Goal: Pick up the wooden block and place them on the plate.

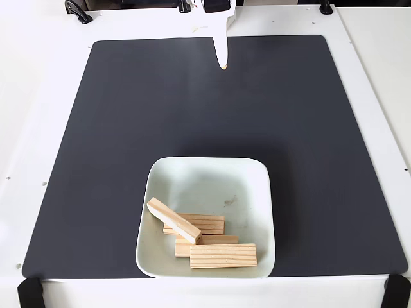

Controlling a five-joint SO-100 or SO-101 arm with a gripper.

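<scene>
The pale mint-white square plate (209, 183) sits on the dark mat near the front edge in the fixed view. Several wooden blocks lie in its front half. One wooden block (173, 220) rests slanted across the others at the left, and another (223, 255) lies along the front rim, with the rest (207, 223) stacked between them. My white gripper (222, 63) hangs at the far edge of the mat, well away from the plate. Its fingers taper together to a single tip, shut, holding nothing.
A dark grey mat (96, 160) covers most of the white table (38, 128). Black clamps stand at the front corners (29, 292) and at the back edge (77, 11). The arm's base is at the top centre.
</scene>
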